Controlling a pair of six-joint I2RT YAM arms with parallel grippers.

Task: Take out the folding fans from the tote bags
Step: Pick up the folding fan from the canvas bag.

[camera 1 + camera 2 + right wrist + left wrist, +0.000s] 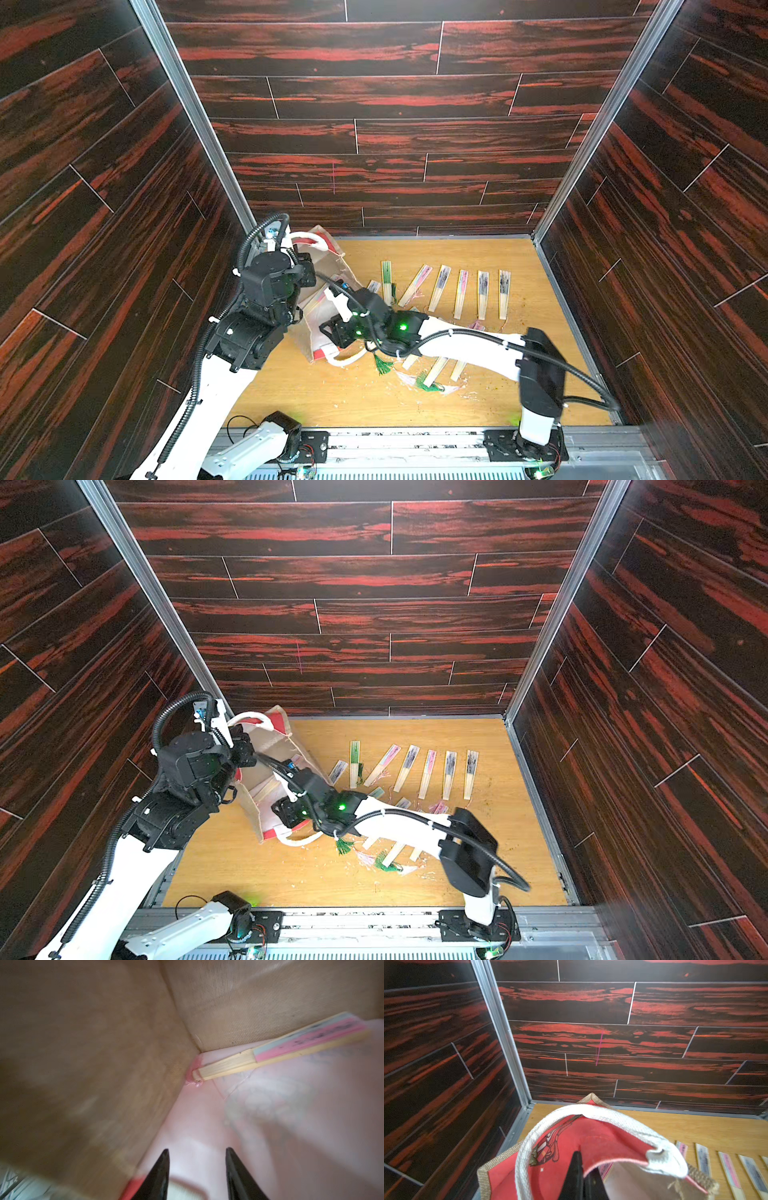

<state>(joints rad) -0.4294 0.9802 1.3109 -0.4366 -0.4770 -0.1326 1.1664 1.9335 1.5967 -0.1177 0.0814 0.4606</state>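
The tan burlap tote bag leans tipped over at the table's back left, its mouth facing the right arm. My left gripper is shut on the rim of its red side panel, under the white rope handle. My right gripper is open and empty, its fingertips just inside the mouth. One folding fan, printed pink with a pink tassel, lies in the bag's far corner. Several folding fans lie in a row on the table, and more lie partly under the right arm.
Dark red wood-pattern walls close the table on three sides, the back left corner close behind the bag. Green tassels and loose threads lie near the bag's lower handle. A metal rail runs along the front.
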